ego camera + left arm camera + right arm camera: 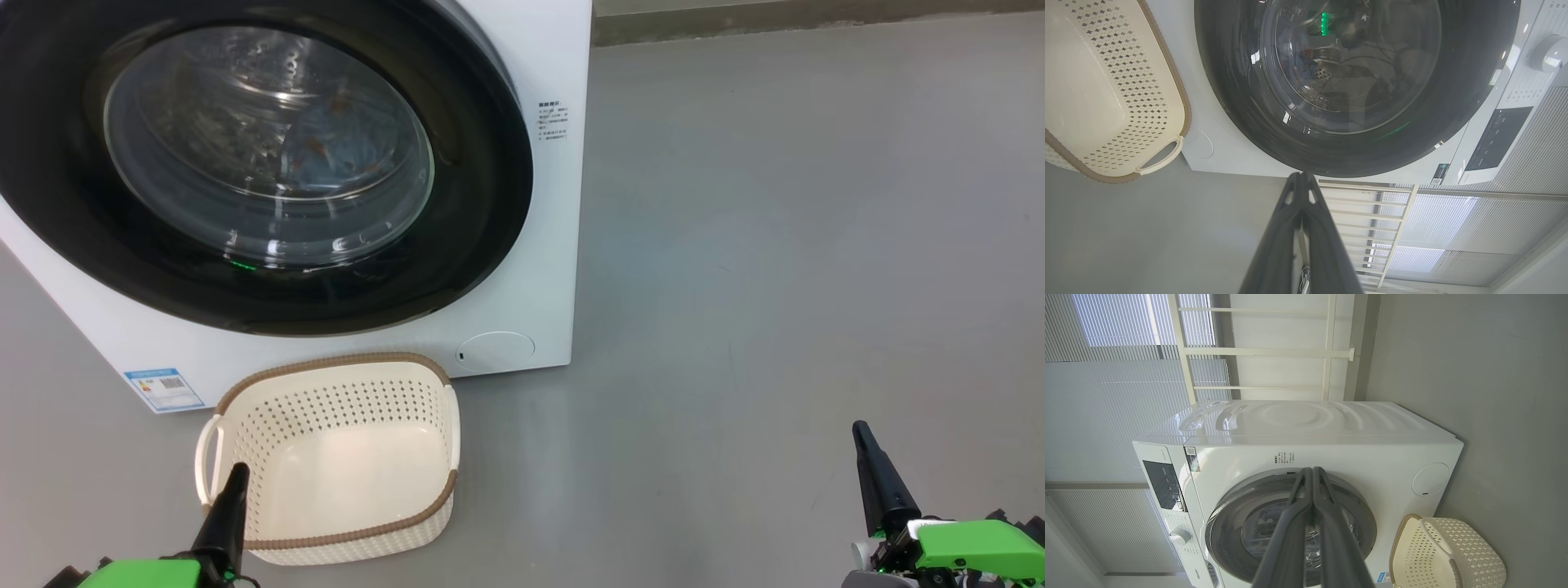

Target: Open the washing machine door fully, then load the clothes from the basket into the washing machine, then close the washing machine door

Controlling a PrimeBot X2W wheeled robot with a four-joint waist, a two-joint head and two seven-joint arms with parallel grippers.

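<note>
Both closed, holding nothing: left gripper (236,480), right gripper (862,437).

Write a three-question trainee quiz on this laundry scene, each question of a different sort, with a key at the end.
1. True or false: the washing machine door stands open.
2. Fill in the missing word: the cream basket is ____.
3. Choose one. The clothes are: A in the basket; B inside the washing machine, seen through the door glass; C lying on top of it.

Key: 1 false; 2 empty; 3 B.
</note>
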